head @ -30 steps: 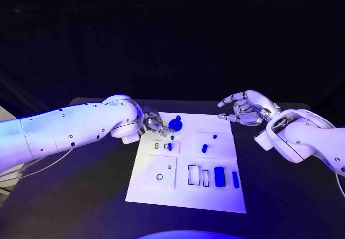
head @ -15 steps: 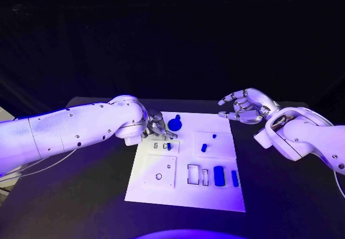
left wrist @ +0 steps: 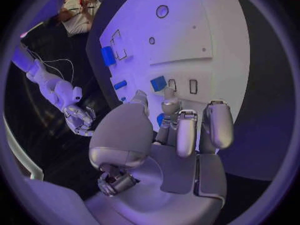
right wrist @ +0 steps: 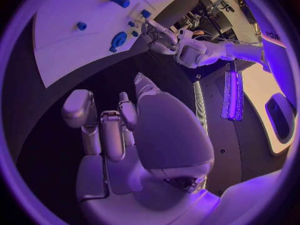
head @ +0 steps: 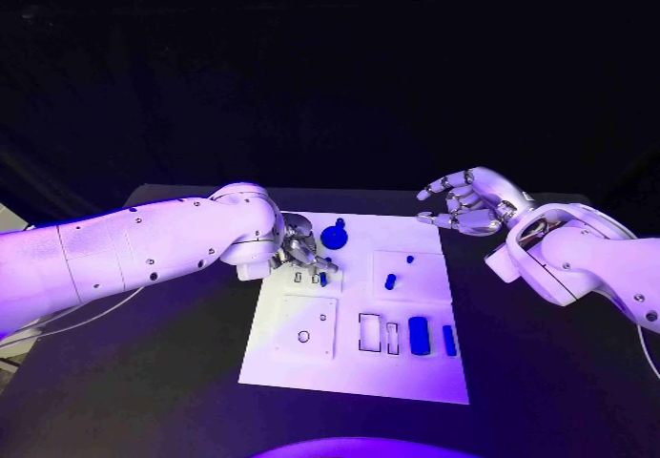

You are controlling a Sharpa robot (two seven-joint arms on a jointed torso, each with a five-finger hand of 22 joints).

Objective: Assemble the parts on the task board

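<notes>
The white task board [head: 413, 367] lies in the middle of the black table. My left hand [head: 300, 252] hovers over its far left part, fingertips just above two small slots [head: 305, 279] and a small blue piece [head: 324, 279] beside them. In the left wrist view the left hand's fingers [left wrist: 187, 130] curl toward the thumb, and a blue speck [left wrist: 160, 119] shows between them; I cannot tell if it is held. A round blue part [head: 335, 237] stands next to this hand. My right hand [head: 467, 205] hangs off the board's far right corner, fingers apart, holding nothing.
On the board's right half lie a small blue piece [head: 392, 282] and two blue bars [head: 420, 336] beside two empty rectangular slots [head: 371, 334]. A round hole [head: 304, 338] sits at the front left. Bare black table surrounds the board.
My left hand has crept a little toward the front and right, over the small slots. The right hand has barely drifted.
</notes>
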